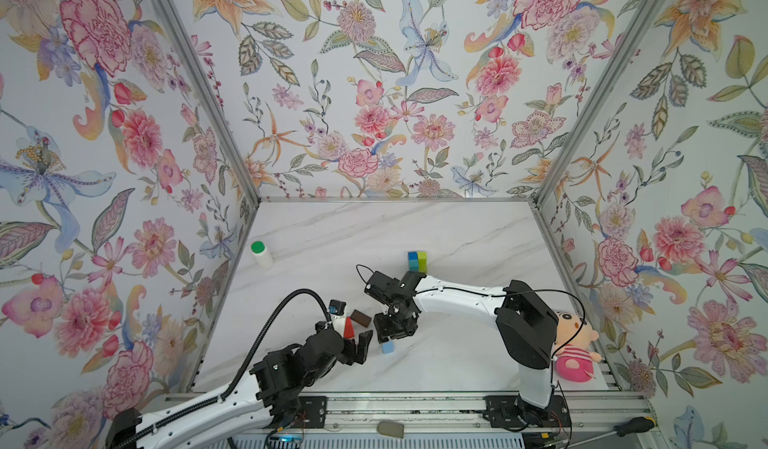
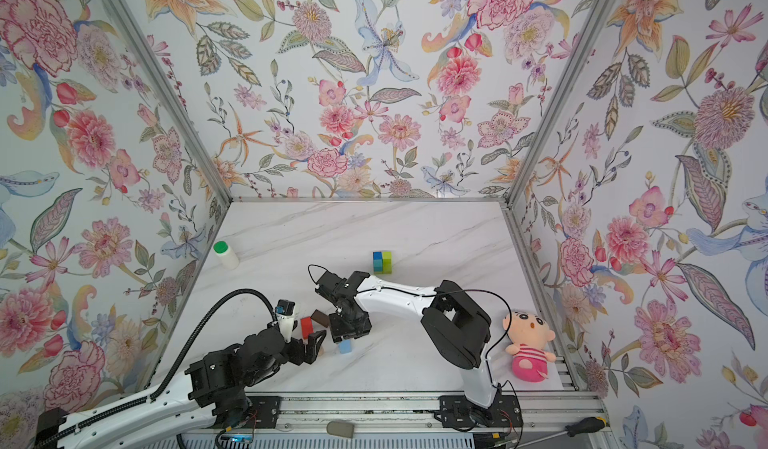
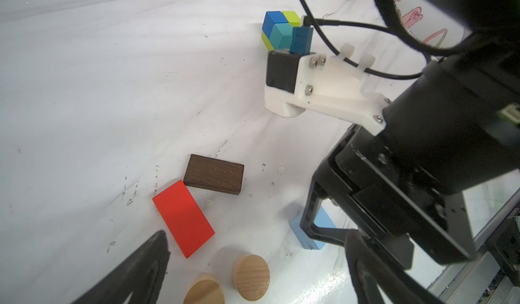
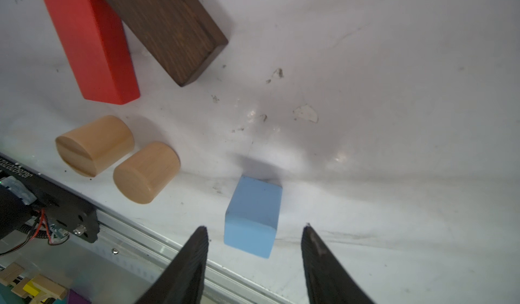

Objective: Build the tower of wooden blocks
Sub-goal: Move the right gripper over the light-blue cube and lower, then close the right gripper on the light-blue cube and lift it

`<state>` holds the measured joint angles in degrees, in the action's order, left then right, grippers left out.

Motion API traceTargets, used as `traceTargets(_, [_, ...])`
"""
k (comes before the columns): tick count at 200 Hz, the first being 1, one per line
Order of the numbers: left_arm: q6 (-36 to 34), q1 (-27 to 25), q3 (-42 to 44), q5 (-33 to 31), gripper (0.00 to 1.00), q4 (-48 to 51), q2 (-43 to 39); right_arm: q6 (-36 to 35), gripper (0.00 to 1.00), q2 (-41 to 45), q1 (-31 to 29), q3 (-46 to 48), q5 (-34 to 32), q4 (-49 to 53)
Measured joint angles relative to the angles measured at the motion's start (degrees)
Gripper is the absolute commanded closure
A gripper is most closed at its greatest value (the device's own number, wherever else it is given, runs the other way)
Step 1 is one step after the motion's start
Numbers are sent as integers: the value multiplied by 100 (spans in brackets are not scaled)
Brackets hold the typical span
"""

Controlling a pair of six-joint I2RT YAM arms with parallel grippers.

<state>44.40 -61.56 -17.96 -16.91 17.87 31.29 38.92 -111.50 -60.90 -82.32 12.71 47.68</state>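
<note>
Tabletop (image 4: 394, 119): light-blue cube (image 4: 253, 218) between right claw (image 4: 254, 228) tips; plate (image 4: 64, 204) code unclear.

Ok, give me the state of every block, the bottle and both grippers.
Left gripper, open, empty.
Right gripper, open, astride light-blue cube.
Light-blue cube, on table, ungripped.
Red oblong, lying flat.
Dark-brown oblong, lying flat.
Tan rounded pieces, loose, unstacked.
Blue, teal and lime cubes, stacked together.
Bottle, capped.

On the left, toward the far side of my marble table (image 1: 374, 226), sits a white bottle with a green cap (image 1: 262, 255). At the near right edge a pink plush doll (image 1: 575, 353) lies beside the floral wall (image 1: 673, 260). Along the near rail lie a grey pad (image 1: 390, 429) and, further right, a screwdriver (image 1: 633, 426).
</note>
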Motion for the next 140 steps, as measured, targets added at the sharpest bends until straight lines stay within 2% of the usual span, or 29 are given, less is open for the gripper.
traceTargets(97, [0, 0, 0, 15, 1, -9, -17, 61, 52, -103, -52, 68, -7, -50])
traceTargets(140, [2, -2, 0, 15, 1, -9, -28, 61, 60, -122, -52, 96, -9, -87])
